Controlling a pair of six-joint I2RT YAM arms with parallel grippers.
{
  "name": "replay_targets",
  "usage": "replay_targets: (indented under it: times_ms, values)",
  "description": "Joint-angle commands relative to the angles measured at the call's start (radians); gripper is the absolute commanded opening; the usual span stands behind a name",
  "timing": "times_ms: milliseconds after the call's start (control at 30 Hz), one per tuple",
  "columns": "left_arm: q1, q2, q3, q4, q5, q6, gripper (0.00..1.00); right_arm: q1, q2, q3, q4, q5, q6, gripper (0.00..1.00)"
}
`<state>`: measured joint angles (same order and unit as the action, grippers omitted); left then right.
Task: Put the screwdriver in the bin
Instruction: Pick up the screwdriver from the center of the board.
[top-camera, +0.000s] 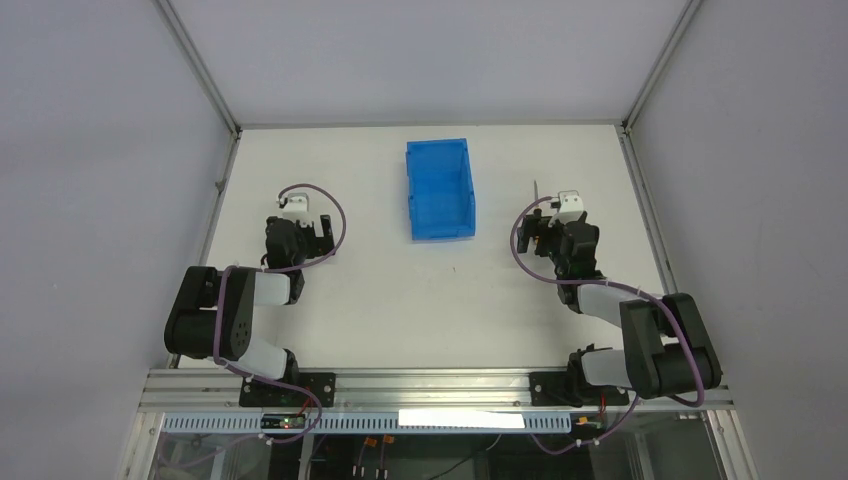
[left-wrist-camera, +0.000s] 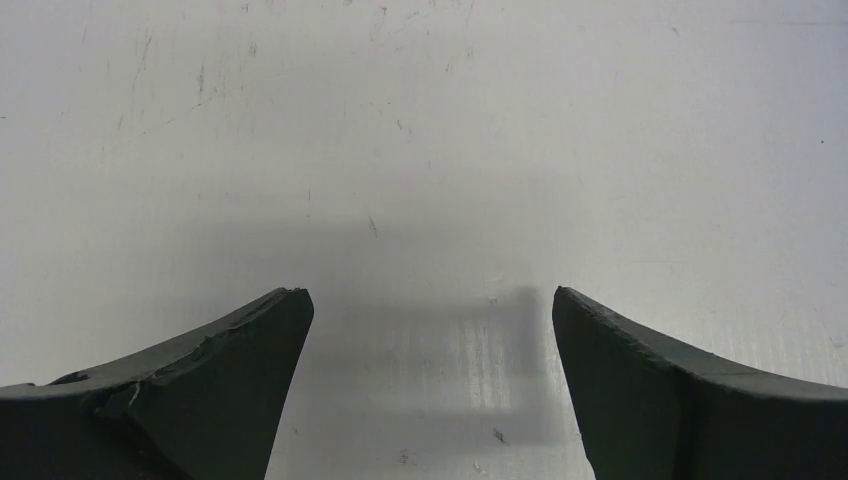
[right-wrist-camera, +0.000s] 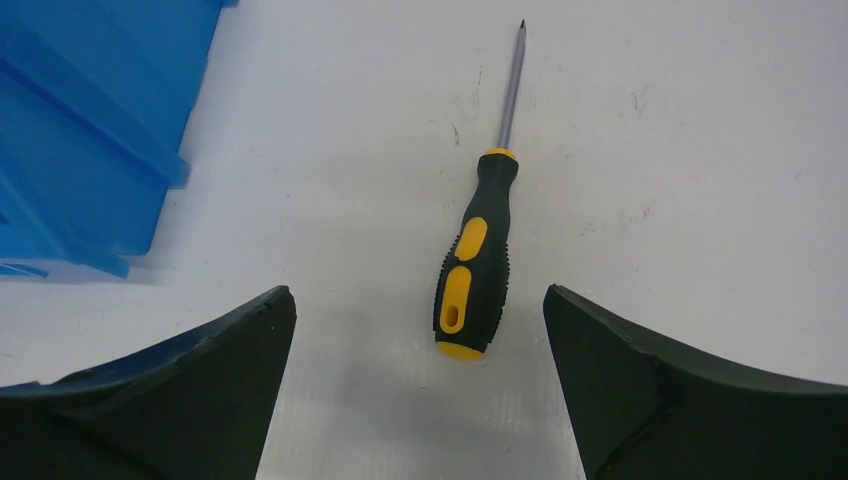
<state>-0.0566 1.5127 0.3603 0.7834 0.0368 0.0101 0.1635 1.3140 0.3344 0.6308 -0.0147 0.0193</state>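
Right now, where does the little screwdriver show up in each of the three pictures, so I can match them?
Top external: only the thin shaft of the screwdriver shows, right of the bin; the right arm hides its handle.
Right wrist: mid-picture, handle nearest, between the open fingers of the right gripper.
Left wrist: not in it.
Shared landmark: the bin, left of the screwdriver in both views.

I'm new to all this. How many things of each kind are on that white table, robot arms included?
robot arms: 2 (left arm, right arm)
blue bin: 1
screwdriver: 1
Total: 4
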Motion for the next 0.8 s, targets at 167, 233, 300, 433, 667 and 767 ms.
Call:
replay_targets:
  times_ms: [167,233,300,433,667,767]
  values:
    - [0.012,-0.006,0.019,0.028,0.013,-0.008,1.0,0.007,-0.023,0.007,0.05,0.007,-0.012,0.99]
    - [0.014,-0.006,0.019,0.028,0.012,-0.008,1.0,0.006,-0.028,0.006,0.044,0.007,-0.012,0.99]
    - [0.013,-0.006,0.019,0.029,0.014,-0.007,1.0,0.007,-0.026,0.011,0.036,0.007,-0.012,0.99]
    - [0.012,-0.006,0.019,0.028,0.013,-0.007,1.0,0.006,-0.017,0.026,0.013,0.044,-0.006,0.99]
    - [0.012,-0.006,0.019,0.028,0.013,-0.008,1.0,0.005,-0.032,0.013,0.021,0.106,0.02,0.99]
    - [0.012,-0.006,0.019,0.028,0.013,-0.007,1.0,0.007,-0.037,0.008,0.026,0.113,0.021,0.99]
